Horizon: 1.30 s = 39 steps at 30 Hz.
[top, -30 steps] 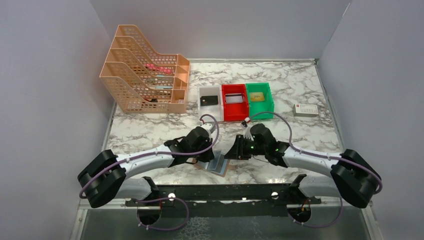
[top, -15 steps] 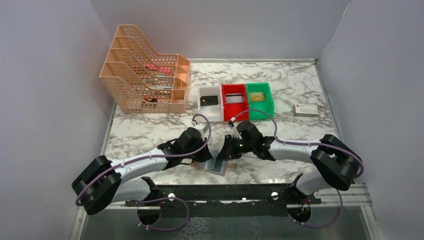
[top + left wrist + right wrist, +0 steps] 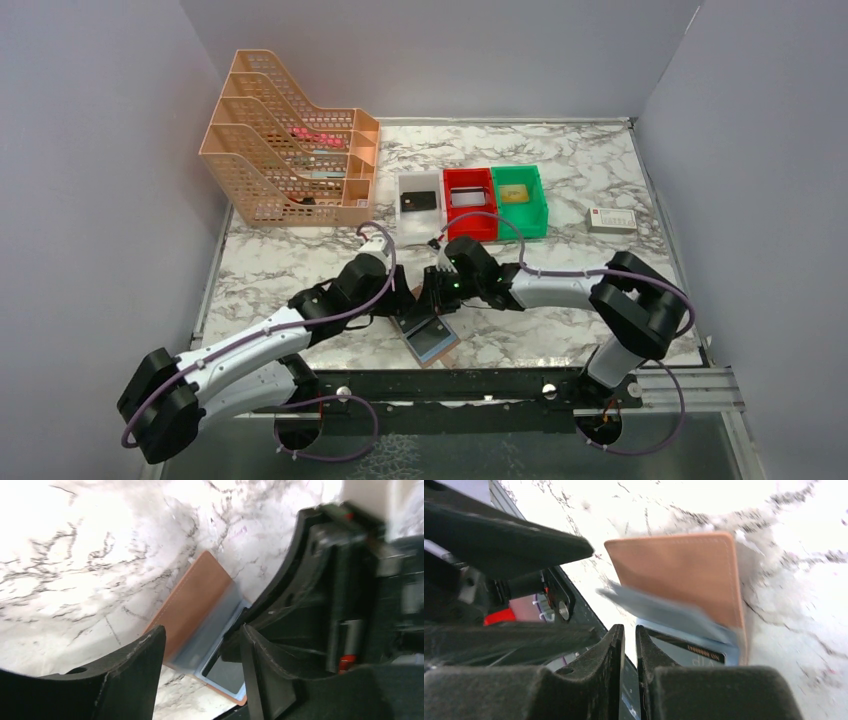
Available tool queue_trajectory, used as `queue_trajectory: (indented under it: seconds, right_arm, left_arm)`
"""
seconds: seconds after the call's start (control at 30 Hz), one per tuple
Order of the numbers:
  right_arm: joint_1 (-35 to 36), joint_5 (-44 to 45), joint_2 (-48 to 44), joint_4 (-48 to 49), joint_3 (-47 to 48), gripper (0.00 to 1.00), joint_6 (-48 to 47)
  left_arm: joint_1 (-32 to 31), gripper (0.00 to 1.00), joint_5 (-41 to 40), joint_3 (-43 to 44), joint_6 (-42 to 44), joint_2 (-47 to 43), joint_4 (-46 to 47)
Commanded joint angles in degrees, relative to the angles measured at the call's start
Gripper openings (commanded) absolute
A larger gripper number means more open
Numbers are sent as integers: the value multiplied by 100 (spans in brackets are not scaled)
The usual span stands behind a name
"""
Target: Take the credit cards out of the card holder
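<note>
The tan card holder (image 3: 447, 352) lies spread on the marble near the front edge, pale blue panels up. A dark credit card (image 3: 431, 340) shows in its window; the same card (image 3: 227, 672) (image 3: 684, 652) appears in both wrist views. My left gripper (image 3: 398, 300) hangs just above the holder's far left side. In the left wrist view that gripper (image 3: 200, 650) is open, with the holder (image 3: 192, 600) below the gap and untouched. My right gripper (image 3: 436, 296) sits beside it; its jaws (image 3: 630, 640) stand a narrow slit apart, holding nothing. A blue flap of the holder (image 3: 684, 575) is blurred.
An orange file rack (image 3: 290, 140) stands back left. White (image 3: 404, 183), red (image 3: 470, 228) and green (image 3: 540, 200) bins sit mid-table; the white one holds a dark card. A small white box (image 3: 612, 220) lies at right. A black rail (image 3: 450, 385) runs along the front edge.
My left gripper has opened and let go of the holder. Both grippers have shifted left, the left one also away from the front. The holder now lies flatter, its card window showing.
</note>
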Motion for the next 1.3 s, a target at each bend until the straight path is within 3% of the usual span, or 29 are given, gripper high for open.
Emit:
queue_trajectory:
  seconds: [0.0,0.07,0.23,0.47,0.7,0.8,1.0,1.27]
  right_arm:
    - [104,120,411,-208,467,20,-149]
    - [133,240,594,-389,633,20,-164]
    - [172,588,725,-708,817,20,-232]
    - [172,1399,-232,-1094,480,21,-275]
    - [273,409,-1002,-257,-592,21,-86]
    - [698,420,-1059,-156,-723,22,-108]
    - [1705,1789,-885,-435,-418,23,-160]
    - [2423,2496,161,-1024,591,23,-655]
  left_arm:
    - [-14,63,-1261,422,-183,-651,-1081]
    - [-15,66,-1489,492,-239,-913,-1328]
    - [-11,62,-1346,456,-128,-1166,-1398]
    - [-13,62,-783,382,256,-863,-1011]
    - [-18,62,-25,553,756,-39,-384]
    - [-14,62,-231,667,723,300,-461]
    - [153,63,-1122,867,148,551,-1049]
    - [758,70,-889,613,-138,107,-1024]
